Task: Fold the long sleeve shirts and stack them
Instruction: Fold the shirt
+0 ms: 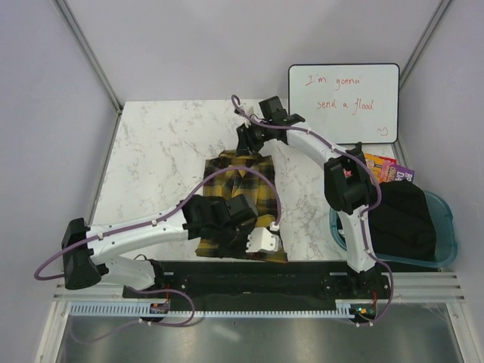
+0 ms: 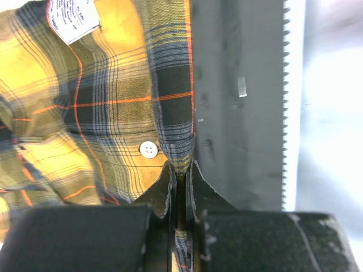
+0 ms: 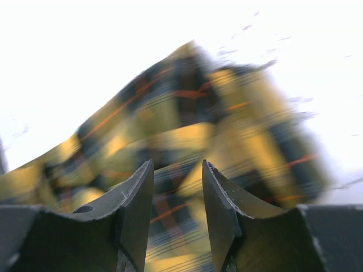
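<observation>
Clamped black fingers (image 2: 161, 192) of the left gripper (image 2: 180, 180) fill the foreground of the left wrist view. They pinch the front edge of a yellow-and-black plaid shirt (image 2: 102, 107) just beside a small white button (image 2: 148, 149), and the strip of cloth runs down between them and out of frame. A white label (image 2: 74, 20) is cut off at the top edge, its print too small to read. Right of the cloth lies a black mat (image 2: 238, 113), then a toothed white rail (image 2: 286, 85).

From above, the plaid shirt (image 1: 242, 178) lies rumpled in the middle of the marble tabletop (image 1: 159, 151). Its near part is hidden beneath the left arm, so the pinch itself cannot be seen there. The right gripper (image 1: 248, 140) reaches down at the shirt's far edge, its tips hidden behind its own body.

The right wrist view is blurred. Plaid cloth (image 3: 187, 113) rises in a ridge beyond the right gripper (image 3: 177, 167), whose fingers (image 3: 136, 198) stand apart with nothing pinched between their tips. Whether cloth brushes them cannot be made out.

At the right, a teal bin (image 1: 448, 238) holds a dark bundle (image 1: 404, 219) that cannot be identified. A colourful packet (image 1: 386, 168) is half covered behind it. A whiteboard (image 1: 344, 102) with red handwriting leans against the back wall.
</observation>
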Controlling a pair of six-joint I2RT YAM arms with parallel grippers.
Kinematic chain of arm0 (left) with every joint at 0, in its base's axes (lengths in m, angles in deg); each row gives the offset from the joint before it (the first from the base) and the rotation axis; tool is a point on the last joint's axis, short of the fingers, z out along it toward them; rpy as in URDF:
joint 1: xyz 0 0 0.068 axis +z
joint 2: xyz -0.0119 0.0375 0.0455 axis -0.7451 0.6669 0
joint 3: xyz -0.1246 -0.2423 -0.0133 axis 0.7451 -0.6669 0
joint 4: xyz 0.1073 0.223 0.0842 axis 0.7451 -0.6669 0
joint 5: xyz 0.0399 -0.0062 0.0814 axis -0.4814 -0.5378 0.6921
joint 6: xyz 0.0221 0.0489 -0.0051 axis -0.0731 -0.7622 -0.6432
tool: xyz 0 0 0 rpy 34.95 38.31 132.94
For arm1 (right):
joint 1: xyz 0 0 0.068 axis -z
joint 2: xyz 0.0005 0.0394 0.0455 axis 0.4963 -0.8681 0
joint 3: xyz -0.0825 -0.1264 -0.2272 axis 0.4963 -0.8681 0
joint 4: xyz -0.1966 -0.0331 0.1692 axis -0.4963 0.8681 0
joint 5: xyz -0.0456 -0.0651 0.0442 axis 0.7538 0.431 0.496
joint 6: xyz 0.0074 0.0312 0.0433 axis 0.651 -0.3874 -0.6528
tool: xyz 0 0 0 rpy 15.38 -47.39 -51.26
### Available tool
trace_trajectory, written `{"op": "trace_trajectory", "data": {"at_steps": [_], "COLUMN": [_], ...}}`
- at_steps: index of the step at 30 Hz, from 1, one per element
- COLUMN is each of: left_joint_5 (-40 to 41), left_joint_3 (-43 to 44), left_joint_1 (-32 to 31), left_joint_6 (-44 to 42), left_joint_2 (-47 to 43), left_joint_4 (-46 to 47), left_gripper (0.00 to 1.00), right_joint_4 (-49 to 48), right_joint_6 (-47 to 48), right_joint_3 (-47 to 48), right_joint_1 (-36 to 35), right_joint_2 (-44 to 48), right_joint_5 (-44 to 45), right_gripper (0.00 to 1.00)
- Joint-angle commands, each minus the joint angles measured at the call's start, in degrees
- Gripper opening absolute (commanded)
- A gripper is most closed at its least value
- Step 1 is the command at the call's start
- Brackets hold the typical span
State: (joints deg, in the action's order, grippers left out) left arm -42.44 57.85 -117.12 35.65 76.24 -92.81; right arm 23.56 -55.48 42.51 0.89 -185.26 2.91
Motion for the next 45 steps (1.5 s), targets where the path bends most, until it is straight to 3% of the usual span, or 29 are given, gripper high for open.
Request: {"op": "trace_trajectory", "data": {"at_steps": [1, 9, 15, 23, 34, 41, 45], "left_joint_5": [-10.4, -11.4, -7.0, -7.1, -7.6, -7.7, -6.1], "left_joint_3": [8.4, 20.1, 26.5, 31.2, 18.6, 10.1, 4.8], "left_joint_1": [2.8, 19.3, 28.6, 37.8, 40.5, 38.7, 35.9], "left_joint_6": [1.6, -14.1, -26.4, -34.3, -35.8, -37.0, -34.7], "left_joint_2": [2.5, 13.2, 21.2, 33.2, 34.2, 31.2, 27.4], "left_joint_4": [-10.5, -14.3, -7.0, 4.5, 26.6, 26.0, 25.3], "left_gripper": [0.02, 0.02, 0.02, 0.02, 0.08, 0.09, 0.09], "right_joint_4": [1.3, 0.0, -0.9, -0.8, -0.4, -1.0, -0.9], "right_joint_6": [3.2, 3.4, 5.6, 6.6, 7.1, 5.2, 5.4], "right_joint_3": [4.3, -1.3, -5.8, -4.7, 0.0, 3.2, 3.1], "right_joint_1": [0.9, 0.5, 0.5, 0.5, 0.6, 1.4, 1.5], "right_joint_2": [-6.1, -9.4, -7.6, -7.7, -9.1, -7.5, -5.7], "right_joint_5": [3.5, -2.4, -5.6, -8.6, -7.8, -4.7, -3.3], "right_gripper": [0.46, 0.39, 0.27, 0.25, 0.27, 0.37, 0.38]}}
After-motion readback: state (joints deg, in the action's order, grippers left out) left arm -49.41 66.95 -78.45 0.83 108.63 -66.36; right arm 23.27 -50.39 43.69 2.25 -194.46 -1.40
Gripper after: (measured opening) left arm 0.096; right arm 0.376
